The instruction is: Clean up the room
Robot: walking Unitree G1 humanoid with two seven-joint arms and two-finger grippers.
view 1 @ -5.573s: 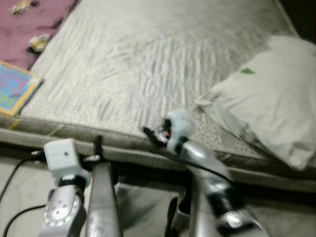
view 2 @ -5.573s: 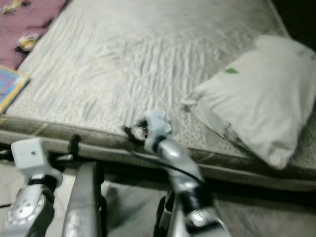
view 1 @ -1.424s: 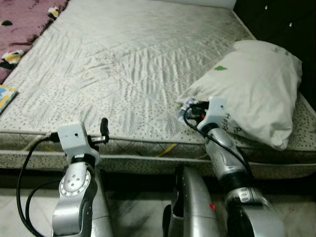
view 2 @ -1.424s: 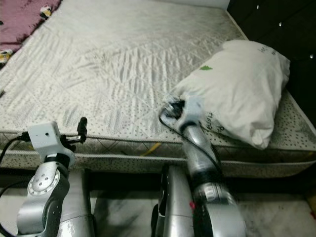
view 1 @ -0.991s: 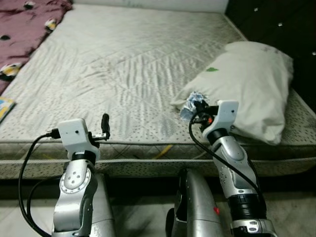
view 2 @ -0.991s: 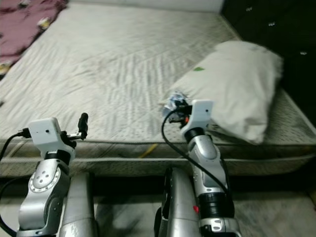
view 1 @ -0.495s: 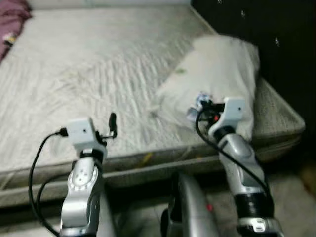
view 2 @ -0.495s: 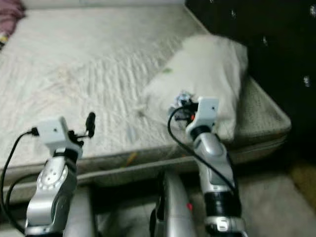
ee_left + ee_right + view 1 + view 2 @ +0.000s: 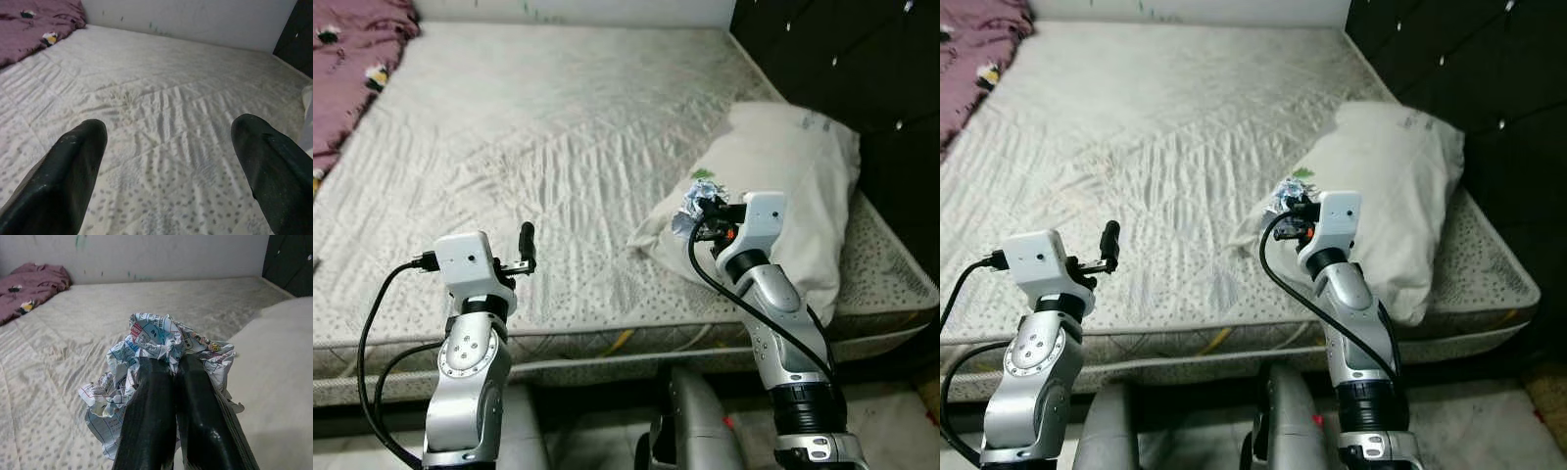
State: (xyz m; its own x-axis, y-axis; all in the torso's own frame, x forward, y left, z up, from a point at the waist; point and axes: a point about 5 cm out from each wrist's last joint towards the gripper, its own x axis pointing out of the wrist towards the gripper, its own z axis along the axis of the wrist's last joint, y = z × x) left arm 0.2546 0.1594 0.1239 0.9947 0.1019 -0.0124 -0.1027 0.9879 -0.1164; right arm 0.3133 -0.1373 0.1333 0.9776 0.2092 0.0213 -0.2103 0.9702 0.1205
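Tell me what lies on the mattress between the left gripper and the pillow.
Nothing: the left wrist view shows only bare quilted mattress ahead of the open left gripper, across to the pillow. The right gripper holds the crumpled paper above it.

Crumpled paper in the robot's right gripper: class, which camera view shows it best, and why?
The right wrist view: the crumpled paper is close up, its print visible, pinched by the right gripper. Both eye views show it as a small wad before the pillow.
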